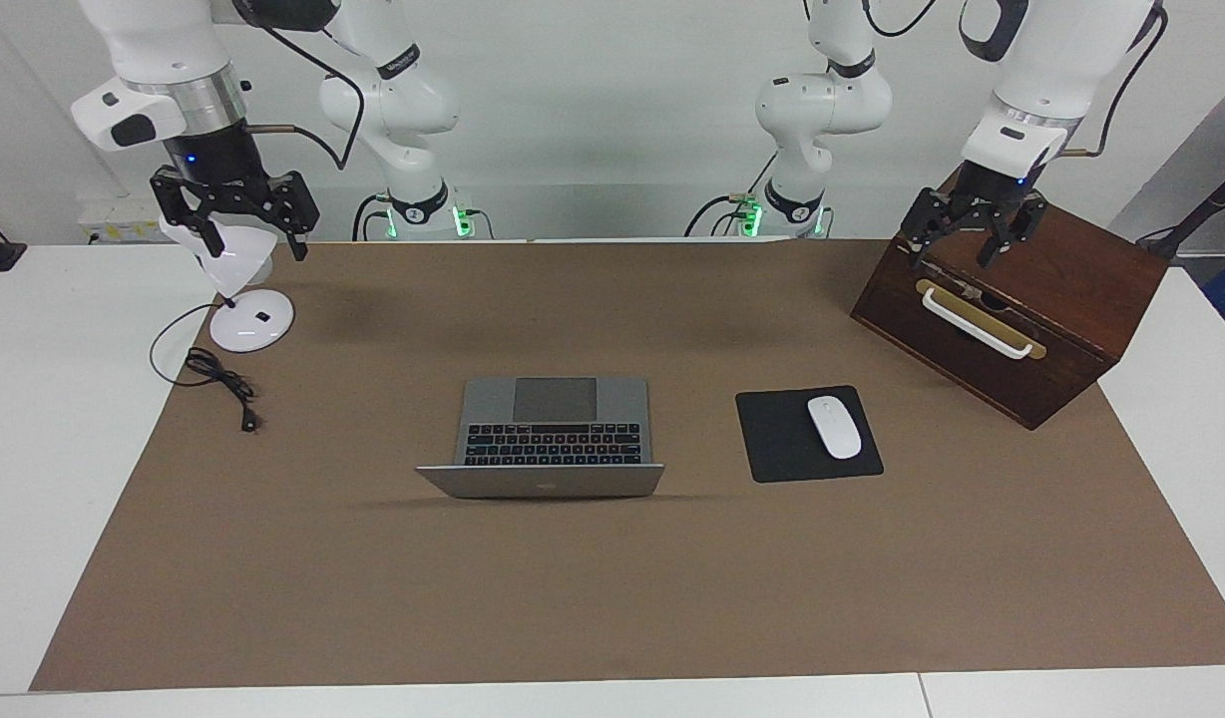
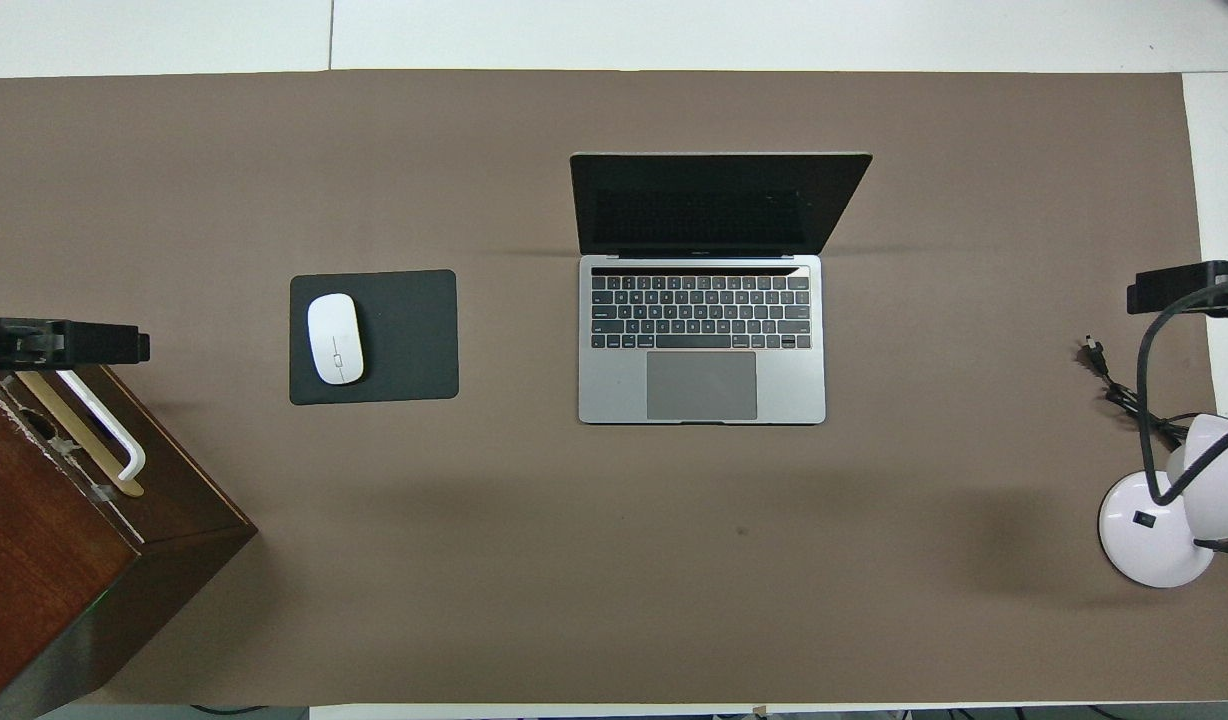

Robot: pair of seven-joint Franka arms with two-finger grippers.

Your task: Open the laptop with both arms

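Note:
The silver-grey laptop stands open in the middle of the brown mat, with the black keys and grey trackpad showing. Its dark screen leans back, away from the robots. Neither arm touches it. My left gripper hangs open and empty in the air over the wooden box. My right gripper hangs open and empty over the desk lamp's head.
A dark wooden box with a white handle sits at the left arm's end. A black mouse pad with a white mouse lies beside the laptop. A white lamp and its cable stand at the right arm's end.

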